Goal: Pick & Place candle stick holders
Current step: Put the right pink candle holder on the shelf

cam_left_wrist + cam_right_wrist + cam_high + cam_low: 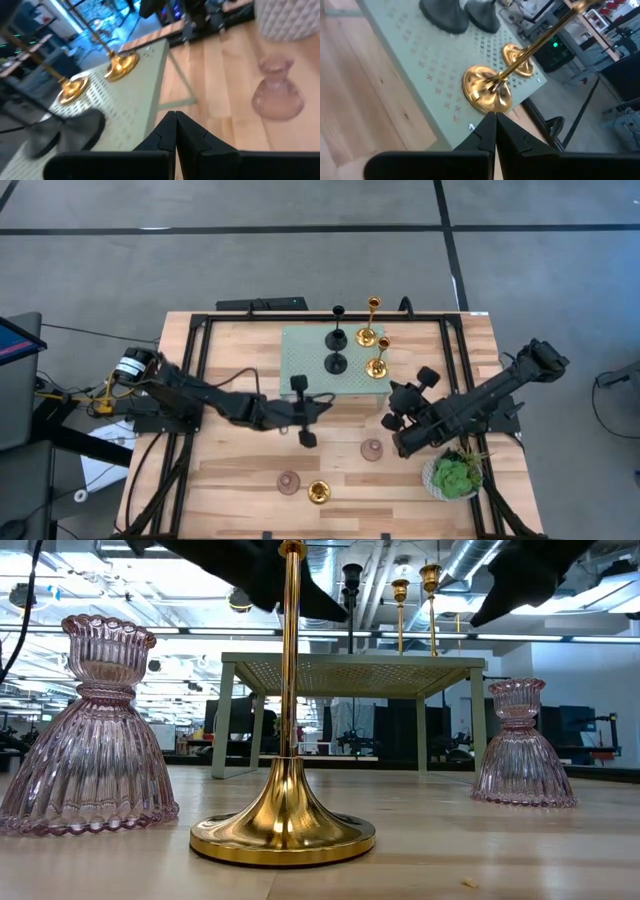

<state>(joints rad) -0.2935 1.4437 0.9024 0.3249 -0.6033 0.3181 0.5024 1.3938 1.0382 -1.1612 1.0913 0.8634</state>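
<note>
A pale green perforated stand (300,345) at the table's far middle carries two black holders (337,337) (336,362) and two gold holders (368,335) (377,365), all upright on their bases. On the bare wood stand two pink holders (372,450) (290,482) and a third gold holder (319,492), which is closest in the low view (283,830). My left gripper (325,405) is shut and empty just off the stand's near edge. My right gripper (393,393) is shut and empty, its tips close to a gold holder's base (487,92).
A green plant in a white pot (455,477) stands at the near right, beside my right arm. Black frame rails (195,370) run along the table's left and right sides. Bare wood lies between the stand and the near holders.
</note>
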